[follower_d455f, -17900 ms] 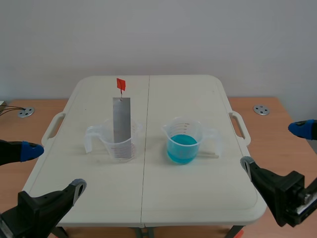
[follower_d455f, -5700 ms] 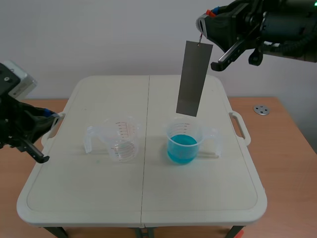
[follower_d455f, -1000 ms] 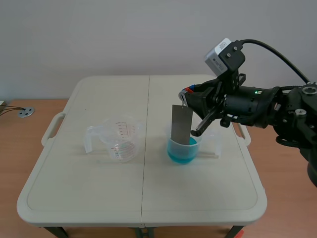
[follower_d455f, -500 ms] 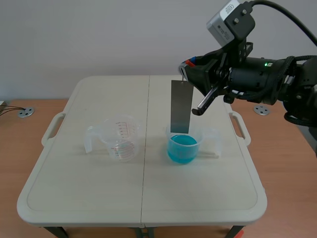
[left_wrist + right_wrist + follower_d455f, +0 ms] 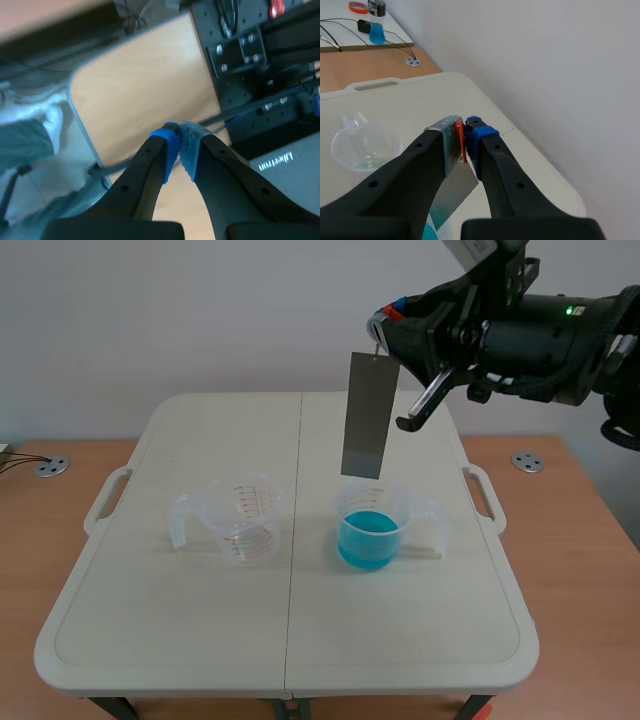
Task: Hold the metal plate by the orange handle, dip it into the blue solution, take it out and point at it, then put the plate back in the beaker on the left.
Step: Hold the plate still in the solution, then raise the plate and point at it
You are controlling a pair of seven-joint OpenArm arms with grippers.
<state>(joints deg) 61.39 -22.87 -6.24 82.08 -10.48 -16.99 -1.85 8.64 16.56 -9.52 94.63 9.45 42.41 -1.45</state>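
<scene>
R arm (image 5: 540, 320) comes in high from the right side, stretched almost level across the top of the room, wrist end toward the middle & well above the desk (image 5: 180, 640). R pincer (image 5: 385, 318) is clamped on the orange handle (image 5: 461, 140) at the plate's top end. In the wrist view the two pads sit nearly together w/ the thin orange tab pressed between them, one pad grey-green, the other blue. One black-tipped lever sticks out below & to the right of the grip in the scene view. Plate (image 5: 364, 415) hangs down from that grip, slightly tilted, top end a bit further right than the bottom. Its lower edge is just above the rim of the blue beaker (image 5: 370, 530) and apart from the solution (image 5: 368, 538) inside. That beaker stands on the desk right of the centre seam. Left beaker (image 5: 240, 525), clear w/ red marks, stands left of the seam, near the blue one but not touching it. L pincer (image 5: 180, 145) shows only in its own wrist view: closed, blue & grey-green pads touching, nothing between them, w/ a wooden surface & black hardware beyond it.
</scene>
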